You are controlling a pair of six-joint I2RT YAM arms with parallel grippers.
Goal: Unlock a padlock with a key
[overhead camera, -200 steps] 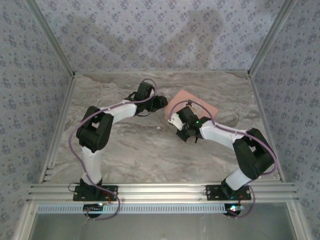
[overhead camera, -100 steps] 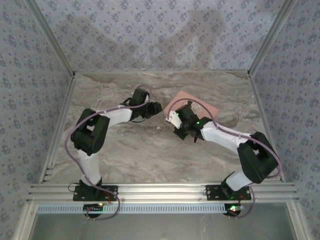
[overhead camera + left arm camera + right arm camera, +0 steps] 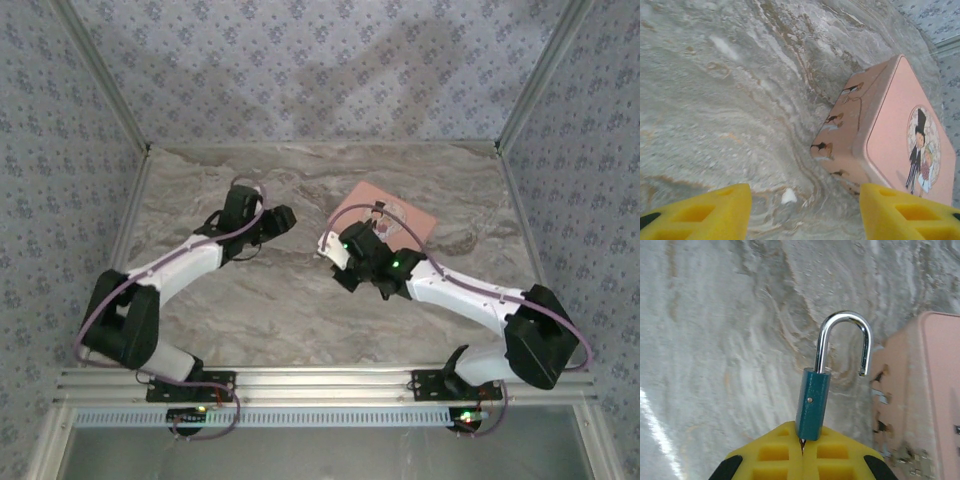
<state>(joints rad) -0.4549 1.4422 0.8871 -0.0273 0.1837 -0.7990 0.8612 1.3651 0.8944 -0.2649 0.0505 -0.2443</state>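
A teal padlock (image 3: 812,405) sticks out from the tips of my right gripper (image 3: 802,440). Its chrome shackle (image 3: 842,340) is swung open, with one end free. A thin metal key (image 3: 801,444) shows between the shut yellow fingers and runs into the bottom of the padlock's body. In the top view my right gripper (image 3: 342,268) hangs over the table's middle, just in front of the pink tin (image 3: 405,215). My left gripper (image 3: 280,218) is to the left of it. Its yellow fingers (image 3: 705,212) stand apart, and between them is bare table.
The pink tin (image 3: 900,135) with a cartoon couple on its lid lies flat on the marble table (image 3: 250,300), close ahead of the left gripper and to the right of the padlock (image 3: 935,400). A small white speck (image 3: 788,196) lies on the table between the left fingers. Patterned walls enclose the table.
My left arm has drawn back to the left, away from the tin and the right gripper, and its jaws have opened. My right gripper has shifted slightly left and nearer with the padlock.
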